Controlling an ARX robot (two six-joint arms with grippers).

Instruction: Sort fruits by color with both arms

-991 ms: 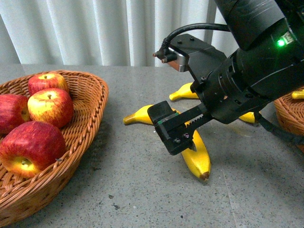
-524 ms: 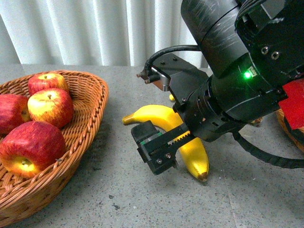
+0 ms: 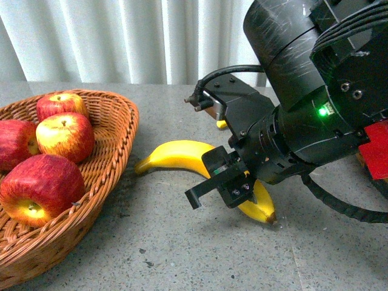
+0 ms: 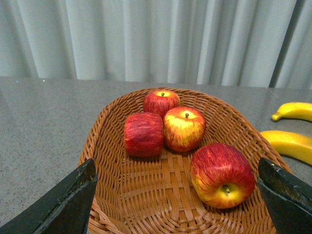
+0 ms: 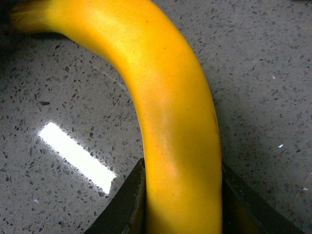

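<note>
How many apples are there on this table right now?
4, all in the wicker basket: the back apple, the left apple, the yellowish middle apple and the front apple. The black arm hides part of the table, so another could be out of sight.

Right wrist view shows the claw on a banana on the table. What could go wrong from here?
1. The right claw holds the banana near its brown-tipped end, so the long free part may sag or twist when lifted.
2. Its skin looks smooth between the fingers and could slip out.
3. The free end points toward the apple basket and might clip its rim.
</note>
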